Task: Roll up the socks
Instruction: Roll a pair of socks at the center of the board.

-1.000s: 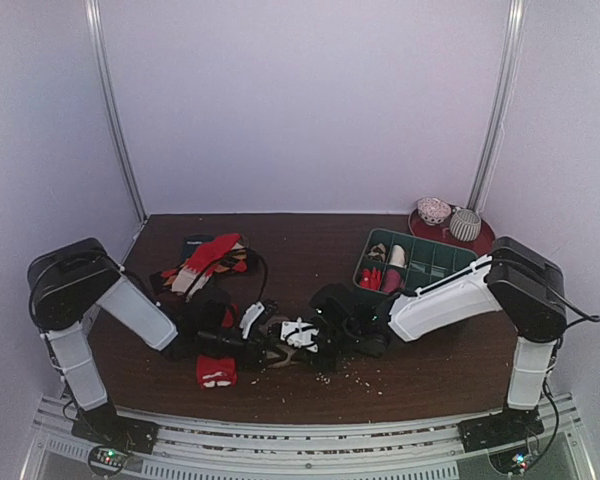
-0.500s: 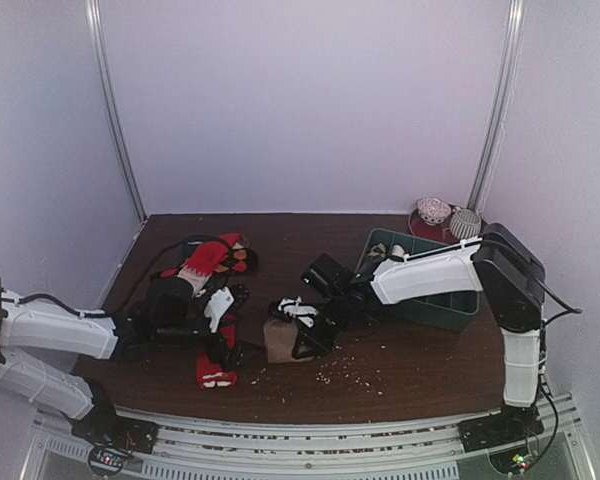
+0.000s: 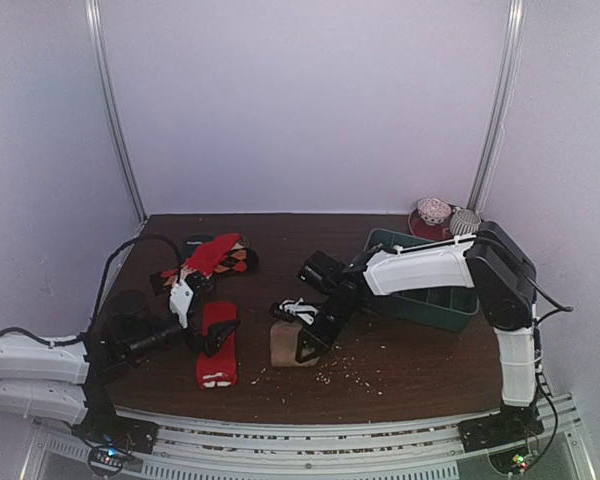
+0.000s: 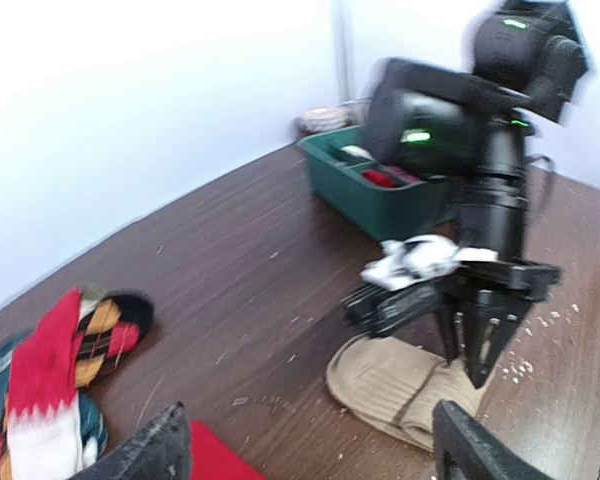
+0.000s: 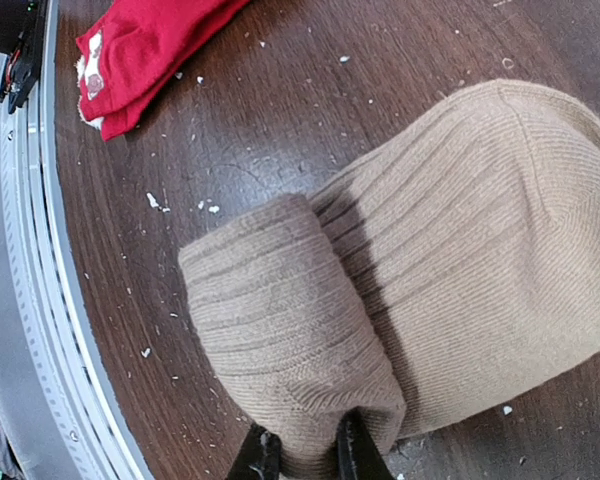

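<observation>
Now the right arm's fingers (image 5: pixel 355 460) are pinched tight on the folded-over end of the tan sock (image 5: pixel 450 230), which lies partly rolled near the front middle of the dark surface (image 3: pixel 420 360), with crumbs (image 3: pixel 345 375) scattered beside it. The left arm's fingers (image 4: pixel 145 450) stand wide apart with nothing between them, low over the flat red sock (image 3: pixel 218 350), which lies left of the tan one and apart from it.

Rear middle of table (image 3: pixel 310 235): we find open passage between sock pile (image 3: pixel 212 256) and green bin (image 3: pixel 430 302).
Front edge: red sock (image 3: pixel 218 350) and tan sock (image 3: pixel 283 345) block us.
Right front corner: open, only crumbs (image 3: pixel 355 378).
</observation>
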Robot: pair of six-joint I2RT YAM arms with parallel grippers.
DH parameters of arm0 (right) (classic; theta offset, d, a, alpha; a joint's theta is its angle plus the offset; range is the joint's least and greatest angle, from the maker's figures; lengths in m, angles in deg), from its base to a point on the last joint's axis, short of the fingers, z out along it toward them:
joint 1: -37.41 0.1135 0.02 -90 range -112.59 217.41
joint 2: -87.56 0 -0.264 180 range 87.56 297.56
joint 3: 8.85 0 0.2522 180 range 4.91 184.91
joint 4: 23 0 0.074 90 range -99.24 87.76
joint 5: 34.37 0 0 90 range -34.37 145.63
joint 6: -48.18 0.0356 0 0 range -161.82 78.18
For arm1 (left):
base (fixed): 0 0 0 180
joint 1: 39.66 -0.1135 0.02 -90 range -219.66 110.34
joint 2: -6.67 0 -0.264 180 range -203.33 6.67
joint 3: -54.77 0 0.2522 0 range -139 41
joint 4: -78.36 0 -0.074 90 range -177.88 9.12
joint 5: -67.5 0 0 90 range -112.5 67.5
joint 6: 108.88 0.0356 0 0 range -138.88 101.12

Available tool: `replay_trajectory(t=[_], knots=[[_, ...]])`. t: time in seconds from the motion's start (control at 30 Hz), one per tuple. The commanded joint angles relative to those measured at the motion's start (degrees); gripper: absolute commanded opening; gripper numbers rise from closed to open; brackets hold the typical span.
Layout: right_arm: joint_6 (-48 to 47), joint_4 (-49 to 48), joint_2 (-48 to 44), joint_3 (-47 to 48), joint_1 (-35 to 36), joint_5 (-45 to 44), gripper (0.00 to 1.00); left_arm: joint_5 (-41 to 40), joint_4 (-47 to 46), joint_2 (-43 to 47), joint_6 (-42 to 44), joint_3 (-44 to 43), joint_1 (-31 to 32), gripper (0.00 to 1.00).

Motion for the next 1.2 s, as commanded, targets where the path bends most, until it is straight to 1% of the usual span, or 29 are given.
replay_trajectory(t=[0.0,0.07,0.1,0.2,0.33,0.43,0.5,0.6,0.7,0.87,1.1,1.13,1.17], knots=[[0.2,18.9,8.8,0.6,0.5,-3.9,0.06,14.5,-8.9,-5.5,4.1,-1.1,0.1,0.75],[-0.5,20.4,10.4,2.1,0.5,-3.3,0.05,15.8,-7.7,-11.5,4.4,-3.4,1.7,0.72],[-0.9,21.1,11.2,2.9,0.5,-2.7,0.05,15.1,-7.6,-14.3,5.2,-4.5,3.2,0.70],[-2.3,22.8,13.9,5.0,0.4,-1.0,0.05,13.5,-8.3,-21.8,7.0,-8.0,7.1,0.68],[-2.5,22.7,16.6,6.6,0.0,-0.1,0.05,14.2,-9.6,-28.0,8.4,-10.9,8.0,0.68],[-2.6,22.0,17.0,6.8,-0.2,0.8,0.05,14.7,-8.0,-31.8,9.1,-13.2,8.0,0.66],[-2.5,21.5,17.3,6.8,-0.4,0.8,0.05,15.4,-6.5,-33.8,9.2,-14.5,8.2,0.63],[-2.4,21.2,17.6,6.5,-0.7,0.6,0.05,14.1,-4.4,-36.4,9.2,-15.8,8.7,0.61],[-2.4,20.8,17.4,5.9,-0.9,0.6,0.05,14.4,-1.9,-37.9,9.1,-17.0,9.1,0.55],[-2.3,20.2,17.1,5.2,-1.3,0.2,0.05,14.5,-0.8,-40.5,7.9,-17.7,9.9,0.54],[-2.4,19.8,16.7,4.4,-1.4,-0.1,0.05,10.2,1.0,-42.8,6.5,-17.8,10.2,0.54],[-2.4,19.7,16.6,4.4,-1.4,-0.2,0.05,9.8,1.3,-43.2,6.4,-17.9,10.2,0.52],[-2.3,19.7,16.5,4.4,-1.4,-0.2,0.05,9.8,1.4,-43.6,6.3,-18.0,10.2,0.48]])
